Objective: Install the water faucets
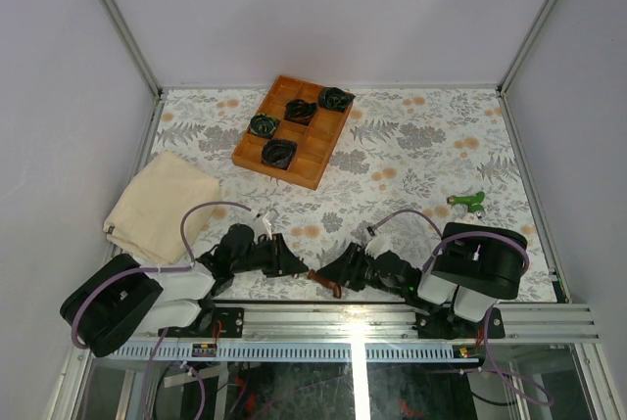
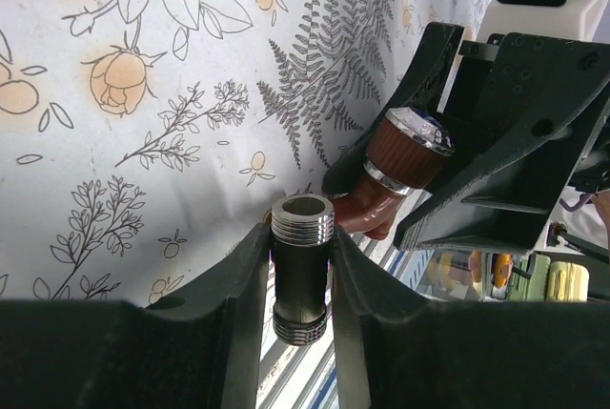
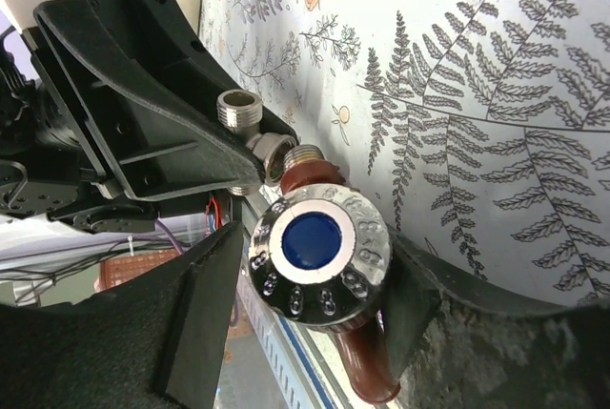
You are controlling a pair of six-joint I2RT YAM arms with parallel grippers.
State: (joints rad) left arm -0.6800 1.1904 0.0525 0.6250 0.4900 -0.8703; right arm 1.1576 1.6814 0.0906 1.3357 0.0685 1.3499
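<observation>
Part open around the red-brown faucet point(image 3: 319, 256), chrome-capped, blue-centred: right fingers point(image 3: 200, 333); left fingers point(image 2: 238, 323) tight on a threaded fitting point(image 2: 302, 266).

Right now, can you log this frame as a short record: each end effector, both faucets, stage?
left end effector: shut on metal pipe fitting
right end effector: part open around brown faucet, at its chrome knob
join: faucet's threaded end at the fitting; seating unclear
green faucet: lying on table, right side, untouched

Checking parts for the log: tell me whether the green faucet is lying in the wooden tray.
No, the green faucet lies on the floral tabletop, well right of the wooden tray.
</observation>
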